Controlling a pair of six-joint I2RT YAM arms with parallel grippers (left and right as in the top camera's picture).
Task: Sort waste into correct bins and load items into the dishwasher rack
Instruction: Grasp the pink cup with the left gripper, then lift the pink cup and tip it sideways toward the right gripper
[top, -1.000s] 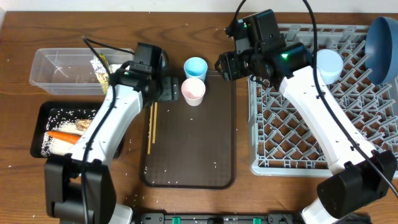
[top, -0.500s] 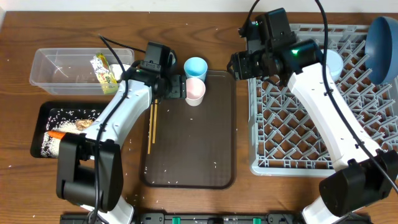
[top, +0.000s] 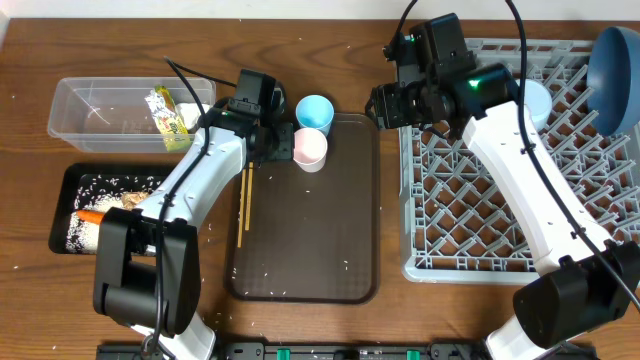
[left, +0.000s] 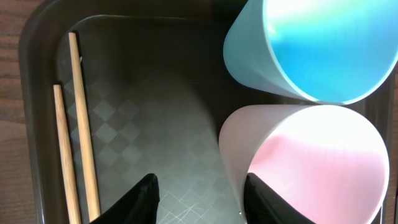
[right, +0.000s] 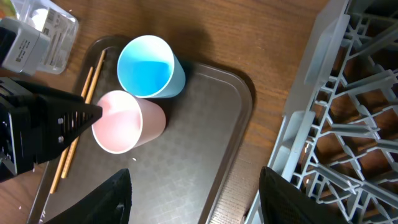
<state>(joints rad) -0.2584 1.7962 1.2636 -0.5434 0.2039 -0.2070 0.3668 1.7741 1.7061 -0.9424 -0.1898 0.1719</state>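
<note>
The left arm stretches toward 1 o'clock across the table, with the left gripper (top: 285, 145) low at 9 o'clock of the pink plastic cup (top: 310, 148). Its fingers (left: 142, 198) are spread, one tip just beside the cup's wall, with nothing pinched. The cup stands upright at the 12 o'clock end of the dark brown serving tray (top: 310, 250), touching the light blue plastic cup (top: 314, 108) at its 12 o'clock. Thin wooden chopsticks (top: 243, 205) lie along the tray's 9 o'clock edge. The right arm reaches toward 11 o'clock over the grey lattice dishwasher rack (top: 480, 210). The right gripper (top: 380, 105) hovers at 3 o'clock of the light blue cup, fingers (right: 115, 199) wide apart and empty.
</note>
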